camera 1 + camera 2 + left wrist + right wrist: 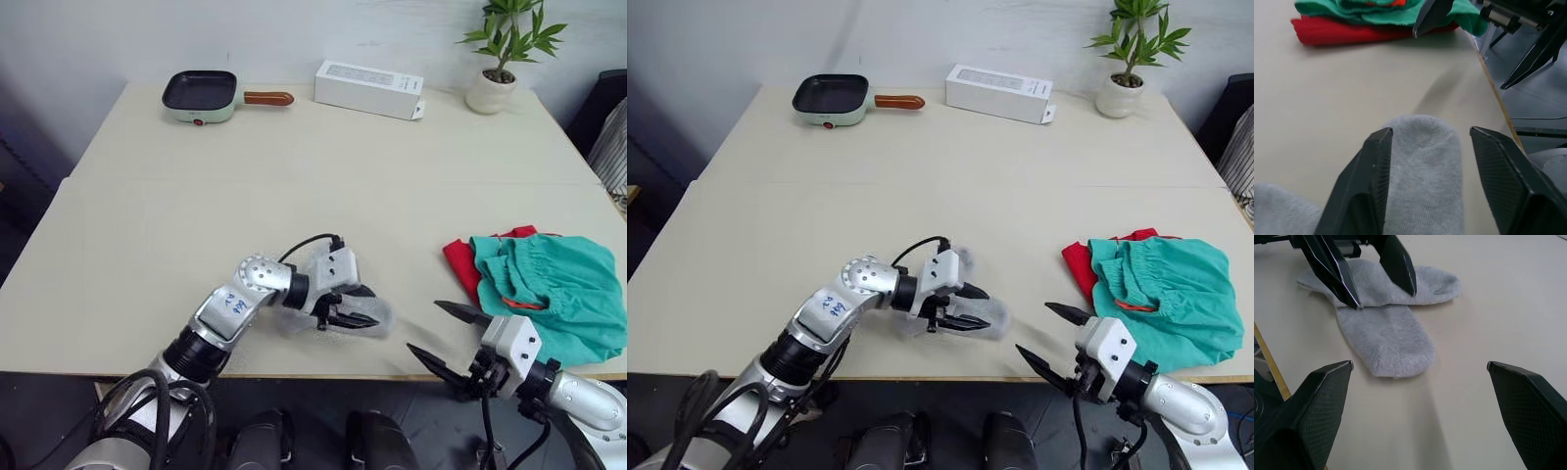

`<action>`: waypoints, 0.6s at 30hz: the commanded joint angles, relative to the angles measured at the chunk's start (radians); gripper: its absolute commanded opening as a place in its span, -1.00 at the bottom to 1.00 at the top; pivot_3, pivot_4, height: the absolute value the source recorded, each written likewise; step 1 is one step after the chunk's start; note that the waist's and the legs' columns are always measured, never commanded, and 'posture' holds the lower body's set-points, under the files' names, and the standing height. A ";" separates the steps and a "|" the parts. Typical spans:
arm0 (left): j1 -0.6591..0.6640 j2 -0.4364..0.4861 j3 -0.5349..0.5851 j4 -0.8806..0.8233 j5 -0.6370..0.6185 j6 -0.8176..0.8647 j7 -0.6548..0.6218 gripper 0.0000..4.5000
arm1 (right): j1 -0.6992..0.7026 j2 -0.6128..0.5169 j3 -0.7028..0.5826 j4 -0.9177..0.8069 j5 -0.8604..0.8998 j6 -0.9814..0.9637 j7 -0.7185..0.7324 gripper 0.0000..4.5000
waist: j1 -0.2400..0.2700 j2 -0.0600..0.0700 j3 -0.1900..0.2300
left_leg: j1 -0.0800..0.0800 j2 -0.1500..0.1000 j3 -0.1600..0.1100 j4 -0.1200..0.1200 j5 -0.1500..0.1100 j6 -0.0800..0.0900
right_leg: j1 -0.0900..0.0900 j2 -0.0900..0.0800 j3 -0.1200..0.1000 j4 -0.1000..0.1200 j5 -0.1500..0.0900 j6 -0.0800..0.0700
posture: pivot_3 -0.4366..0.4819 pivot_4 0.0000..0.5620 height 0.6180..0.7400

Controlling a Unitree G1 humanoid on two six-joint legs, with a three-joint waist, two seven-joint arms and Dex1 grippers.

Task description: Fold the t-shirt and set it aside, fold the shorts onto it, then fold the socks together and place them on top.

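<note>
While its 2 fingers stand apart, the left gripper (355, 311) hovers above the grey socks (1386, 313) lying crossed near the table's (294, 176) front edge. Right gripper (449, 336) hangs wide open, empty, beside them. Teal shorts (554, 284) lie atop the red t-shirt (460, 259), at right.

Table (294, 186): beige, two joined panels. Along the far edge: mint-green frying pan (201, 96) with black interior and wooden handle; white rectangular box (368, 89); potted plant (500, 54) in white pot.
</note>
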 commanded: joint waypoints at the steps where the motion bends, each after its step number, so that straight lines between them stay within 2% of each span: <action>1: -0.020 -0.027 0.115 -0.019 -0.100 -0.023 -0.019 0.44 | -0.040 -0.020 -0.034 -0.061 0.101 0.127 -0.033 1.00 | 0.000 0.000 0.000 | 0.000 0.000 0.000 0.000 0.000 0.000 | 0.000 0.000 0.000 0.000 0.000 0.000 | -0.05 -0.47 1.00; 3: -0.049 -0.014 0.207 0.015 -0.155 0.005 -0.016 0.44 | -0.085 -0.033 -0.023 -0.096 0.174 0.263 -0.075 1.00 | 0.000 0.000 0.000 | 0.000 0.000 0.000 0.001 0.000 0.001 | 0.000 -0.001 0.000 0.000 0.000 0.000 | -0.05 -0.47 1.00; 5: -0.072 0.062 0.270 0.083 -0.142 -0.015 -0.038 0.44 | -0.137 -0.043 0.009 -0.131 0.226 0.409 -0.143 1.00 | -0.005 0.000 0.000 | 0.000 0.000 0.000 0.001 0.000 0.001 | 0.000 -0.001 0.000 0.000 0.000 0.000 | -0.05 -0.47 1.00; 10: -0.038 0.252 0.298 0.223 -0.059 -0.138 -0.134 0.44 | -0.215 -0.020 0.080 -0.170 0.264 0.610 -0.264 1.00 | -0.016 0.000 0.000 | 0.001 0.001 -0.001 -0.002 0.000 -0.002 | -0.001 0.000 -0.004 0.001 -0.001 -0.001 | -0.05 -0.47 1.00; 12: -0.005 0.293 0.303 0.266 -0.040 -0.160 -0.150 0.44 | -0.233 -0.003 0.112 -0.171 0.240 0.643 -0.307 1.00 | -0.018 0.000 0.000 | 0.000 0.001 0.000 -0.001 -0.002 -0.002 | -0.001 0.000 -0.004 0.001 -0.001 -0.001 | -0.05 -0.47 1.00; 15: 0.042 0.296 0.292 0.285 -0.026 -0.172 -0.154 0.44 | -0.244 0.002 0.160 -0.168 0.202 0.663 -0.327 1.00 | -0.011 0.000 0.000 | -0.002 -0.002 0.000 0.000 -0.003 0.001 | -0.001 -0.002 -0.004 0.001 0.000 -0.001 | -0.05 -0.47 1.00; 18: 0.086 0.261 0.265 0.271 -0.005 -0.167 -0.124 0.44 | -0.265 0.015 0.199 -0.142 0.153 0.664 -0.357 1.00 | -0.005 0.000 0.000 | -0.003 -0.003 0.000 0.002 -0.005 0.004 | -0.001 -0.003 -0.004 -0.001 0.001 0.001 | -0.05 -0.47 1.00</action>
